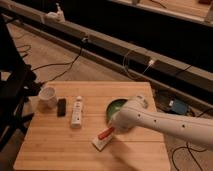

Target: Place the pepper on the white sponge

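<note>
Where the arm hides the gripper (pixel 116 128) — grasp unreadable — the pepper (pixel 105 133) overlaps the white sponge (pixel 101 142).

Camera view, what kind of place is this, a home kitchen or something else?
Probably a lab or workshop, not a kitchen. A wooden table stands on a bare floor with loose cables and a long rail behind. The gripper sits low by the pepper on the white sponge.
</note>
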`<state>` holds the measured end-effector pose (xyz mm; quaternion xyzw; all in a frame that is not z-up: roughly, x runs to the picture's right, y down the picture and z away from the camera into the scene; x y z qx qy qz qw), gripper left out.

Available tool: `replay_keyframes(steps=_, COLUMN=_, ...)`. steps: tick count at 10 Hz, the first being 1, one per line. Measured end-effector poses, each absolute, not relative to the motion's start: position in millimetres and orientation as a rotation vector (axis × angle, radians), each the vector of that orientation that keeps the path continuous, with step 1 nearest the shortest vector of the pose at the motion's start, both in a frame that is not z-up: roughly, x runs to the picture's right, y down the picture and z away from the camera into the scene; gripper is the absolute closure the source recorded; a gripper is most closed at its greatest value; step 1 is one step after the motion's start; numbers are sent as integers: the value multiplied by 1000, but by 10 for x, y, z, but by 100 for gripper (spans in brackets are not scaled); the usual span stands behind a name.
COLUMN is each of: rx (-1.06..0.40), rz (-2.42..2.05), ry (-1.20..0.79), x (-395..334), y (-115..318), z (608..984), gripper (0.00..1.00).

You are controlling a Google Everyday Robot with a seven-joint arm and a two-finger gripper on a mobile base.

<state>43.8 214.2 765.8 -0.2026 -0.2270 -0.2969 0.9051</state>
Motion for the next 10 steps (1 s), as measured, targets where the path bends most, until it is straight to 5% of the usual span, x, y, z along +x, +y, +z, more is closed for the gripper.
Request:
replay_keyframes(steps=3, rx=-410, rz=-618, ry=-497, x=264, y=2196, z=7675, gripper=75)
replay_keyframes(steps=8, rx=-425, rz=-602, ry=-526, x=198, y=2363, z=7744, gripper=29)
replay_keyframes(steps=10, rx=-427, rz=-596, ry=-528, x=205, y=2383, z=7757, gripper=20)
